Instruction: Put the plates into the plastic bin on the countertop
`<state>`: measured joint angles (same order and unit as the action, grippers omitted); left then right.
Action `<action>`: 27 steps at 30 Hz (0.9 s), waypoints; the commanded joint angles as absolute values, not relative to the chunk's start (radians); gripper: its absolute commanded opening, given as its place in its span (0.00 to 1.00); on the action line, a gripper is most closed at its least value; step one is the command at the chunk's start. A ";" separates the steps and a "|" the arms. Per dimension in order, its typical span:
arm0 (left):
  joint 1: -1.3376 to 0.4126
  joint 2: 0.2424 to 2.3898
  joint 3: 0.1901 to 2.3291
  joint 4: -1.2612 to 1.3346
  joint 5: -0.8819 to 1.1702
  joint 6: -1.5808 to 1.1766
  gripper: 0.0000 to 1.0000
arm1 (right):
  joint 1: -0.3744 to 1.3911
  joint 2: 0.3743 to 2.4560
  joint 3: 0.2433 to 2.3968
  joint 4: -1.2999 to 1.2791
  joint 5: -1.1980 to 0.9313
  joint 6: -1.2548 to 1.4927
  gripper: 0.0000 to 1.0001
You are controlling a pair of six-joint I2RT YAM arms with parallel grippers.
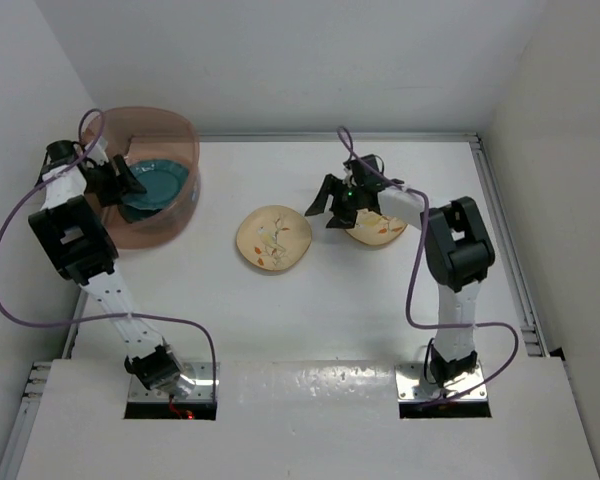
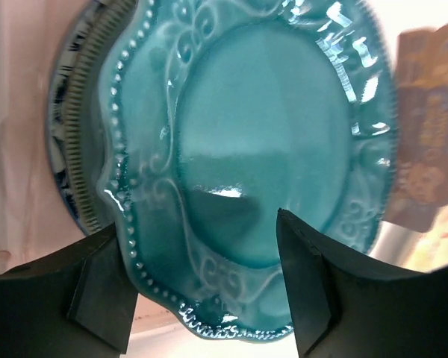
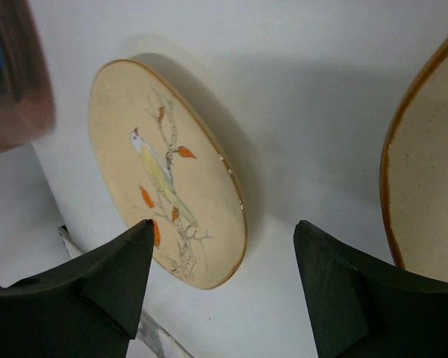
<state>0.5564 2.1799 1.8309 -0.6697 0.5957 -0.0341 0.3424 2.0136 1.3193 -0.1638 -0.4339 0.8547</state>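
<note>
While left gripper gapes empty in the plastic bin, we list: right gripper spread, unladen (nearer arm); bird plate beside it, toward countertop's middle.

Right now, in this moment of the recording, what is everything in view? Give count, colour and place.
plastic bin: one, translucent pink, far left corner
teal plate: one, scalloped, top of the stack in the bin
grey-green plate: one, only its ribbed rim shows, under the teal one
blue-patterned plate: one, only an edge shows, lowest visible
bird plate: one, cream with orange leaves, mid-counter
second cream plate: one, right of it, partly under the right gripper
countertop: one, white
left arm, right arm: white and black, bases at the near edge
left gripper: black, open, over the teal plate
right gripper: black, open, above the cream plates
</note>
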 commanded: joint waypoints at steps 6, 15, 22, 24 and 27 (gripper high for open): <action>0.528 2.149 1.911 -0.834 0.319 0.061 0.78 | 0.400 2.178 1.428 -0.176 -0.454 0.812 0.63; 0.518 2.082 1.956 -0.874 0.196 0.083 0.92 | 0.425 2.249 1.440 -0.140 -0.472 0.805 0.23; 0.486 2.023 1.988 -0.907 0.441 0.150 0.92 | 0.414 2.159 1.388 -0.043 -0.540 0.820 0.00; 0.463 1.965 1.988 -0.907 0.532 0.188 0.92 | 0.399 2.075 1.344 0.026 -0.580 0.857 0.00; 0.382 1.895 1.988 -0.907 0.665 0.253 0.96 | 0.382 1.953 1.283 0.188 -0.606 0.919 0.00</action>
<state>0.4702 2.0380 1.9347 -0.9031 0.4622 0.1673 0.4099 2.1387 1.3083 -0.0025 -0.5613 0.8494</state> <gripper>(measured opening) 0.946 0.032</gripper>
